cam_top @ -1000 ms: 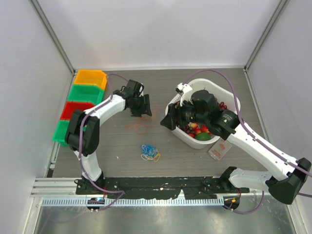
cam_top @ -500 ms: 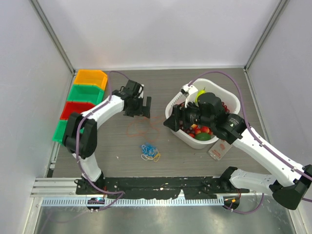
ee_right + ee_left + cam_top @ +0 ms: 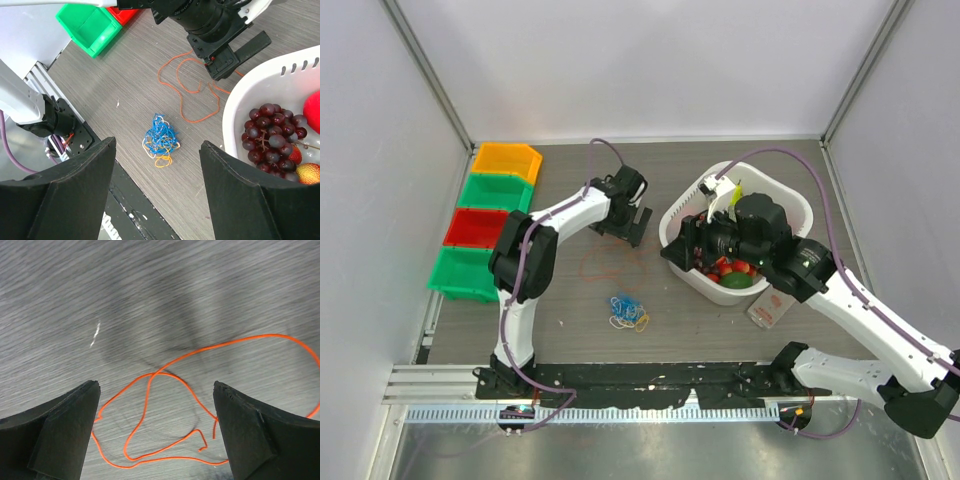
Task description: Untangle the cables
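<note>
The cables (image 3: 628, 312) are a small blue, tan and white clump on the table near the front; in the right wrist view the cables (image 3: 160, 140) lie far below. A separate thin orange wire (image 3: 610, 262) lies loose in loops further back. My left gripper (image 3: 630, 218) is open and empty, low over the orange wire (image 3: 235, 342), whose loops lie between its jaws (image 3: 156, 387). My right gripper (image 3: 682, 245) is open and empty, held high at the white basket's left rim. From its wrist view (image 3: 157, 145) I see the orange wire (image 3: 197, 121) and the left gripper (image 3: 240, 60).
The white basket (image 3: 790, 200) holds grapes (image 3: 272, 125) and other fruit at the right. Orange (image 3: 505, 158), green (image 3: 498, 190), red (image 3: 478, 225) and green (image 3: 460, 270) bins line the left edge. A small packet (image 3: 770, 305) lies in front of the basket.
My left gripper has moved down, over the orange wire. My right gripper has drawn back slightly to the right. The clump has not moved.
</note>
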